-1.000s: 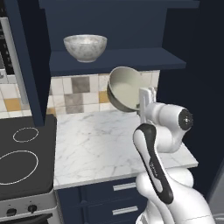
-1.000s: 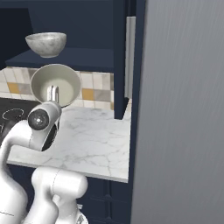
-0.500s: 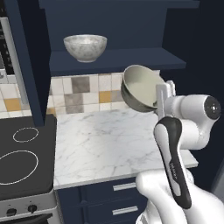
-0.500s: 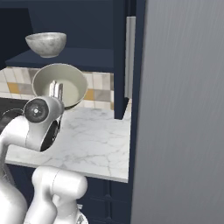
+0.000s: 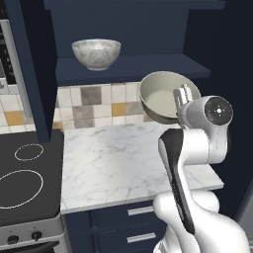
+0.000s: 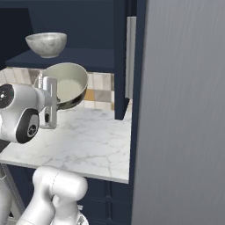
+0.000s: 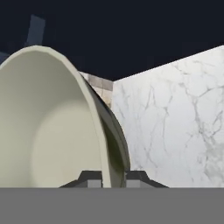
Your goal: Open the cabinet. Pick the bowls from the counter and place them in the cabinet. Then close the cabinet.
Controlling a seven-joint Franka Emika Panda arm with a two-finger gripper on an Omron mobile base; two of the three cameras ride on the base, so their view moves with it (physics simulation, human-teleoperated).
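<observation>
My gripper point(image 5: 184, 95) is shut on the rim of the plain beige-grey bowl point(image 5: 161, 96), holding it tilted in the air above the back of the marble counter point(image 5: 111, 163), just below the cabinet shelf point(image 5: 133, 66). In the hand view the rim of that bowl point(image 7: 48, 127) runs between my gripper's point(image 7: 114, 177) fingertips. The marbled bowl point(image 5: 96, 53) stands upright on the left of the shelf in the open navy cabinet. From the right, the held bowl point(image 6: 66, 83) hangs below the marbled bowl point(image 6: 46, 44), with my gripper point(image 6: 47, 85) on its near rim.
The cabinet's right door point(image 6: 184, 110) stands open close to the right, its silver handle point(image 6: 130, 57) facing away from the shelf. The left door point(image 5: 29, 69) hangs open over the black stovetop point(image 5: 24, 178). Navy drawers point(image 5: 133, 222) sit under the counter.
The arm has carried the beige-grey bowl to the right, closer to the shelf's right end, and the wrist has turned. The marbled bowl has not moved.
</observation>
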